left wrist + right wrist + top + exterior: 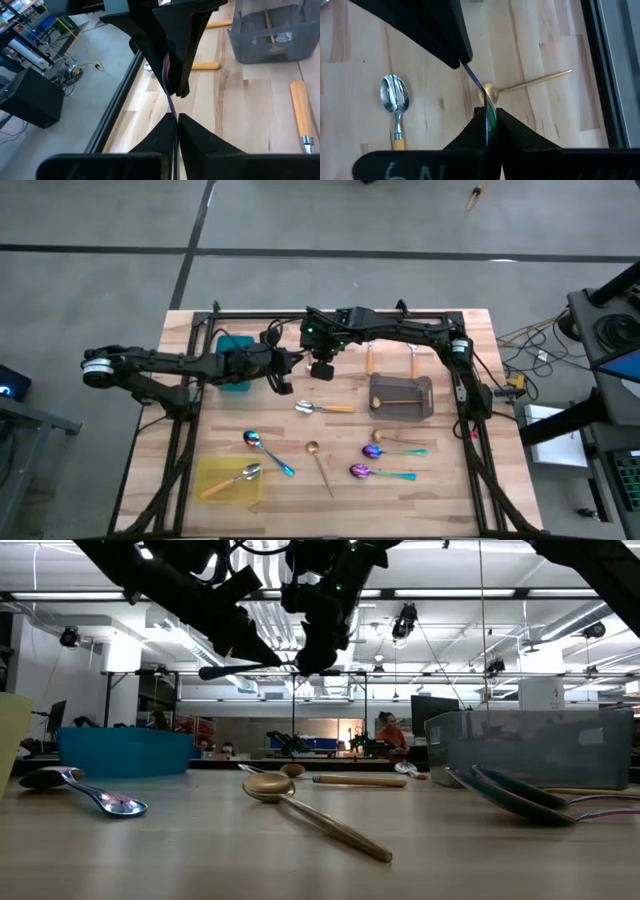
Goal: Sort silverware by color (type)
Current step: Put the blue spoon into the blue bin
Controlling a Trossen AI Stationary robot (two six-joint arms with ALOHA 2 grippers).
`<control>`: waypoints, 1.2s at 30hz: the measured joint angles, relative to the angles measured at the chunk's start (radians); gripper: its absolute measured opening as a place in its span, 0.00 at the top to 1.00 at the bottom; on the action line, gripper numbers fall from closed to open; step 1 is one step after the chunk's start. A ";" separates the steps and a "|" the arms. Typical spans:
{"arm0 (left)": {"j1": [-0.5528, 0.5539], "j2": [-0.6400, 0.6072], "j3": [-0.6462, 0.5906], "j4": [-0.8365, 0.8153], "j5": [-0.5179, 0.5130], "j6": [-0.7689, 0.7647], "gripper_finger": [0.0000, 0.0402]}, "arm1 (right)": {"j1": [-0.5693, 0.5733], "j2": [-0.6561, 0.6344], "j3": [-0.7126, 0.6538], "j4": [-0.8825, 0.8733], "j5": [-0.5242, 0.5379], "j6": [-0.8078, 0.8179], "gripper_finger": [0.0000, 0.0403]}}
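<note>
no readable text, labels or numbers except a handwritten marking on the right gripper

one spoon (pixel 244 476) in the front-left tray (pixel 207 489), others beside

Gold spoon (pixel 315 808) centre table; teal tray (pixel 125 752) left; grey tray (pixel 530 745) right.

Both arms (pixel 180 365) are matte black, built of slim jointed links with black cables alongside. Each gripper (pixel 176 122) ends in two wedge-shaped black fingers (pixel 512 132). A green indicator light (pixel 312 332) sits behind the right wrist.
</note>
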 joint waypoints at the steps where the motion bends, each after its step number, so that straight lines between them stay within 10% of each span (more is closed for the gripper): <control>1: 0.000 0.000 0.000 0.000 0.001 -0.001 0.97 | 0.000 0.000 0.000 0.001 -0.001 0.003 0.97; 26: 0.002 0.001 -0.001 -0.035 0.003 -0.053 0.73 | 0.001 0.000 0.000 0.000 0.000 0.046 0.97; 36: 0.003 0.001 -0.002 -0.040 -0.058 -0.048 0.95 | 0.001 0.000 0.000 0.002 0.002 0.045 0.97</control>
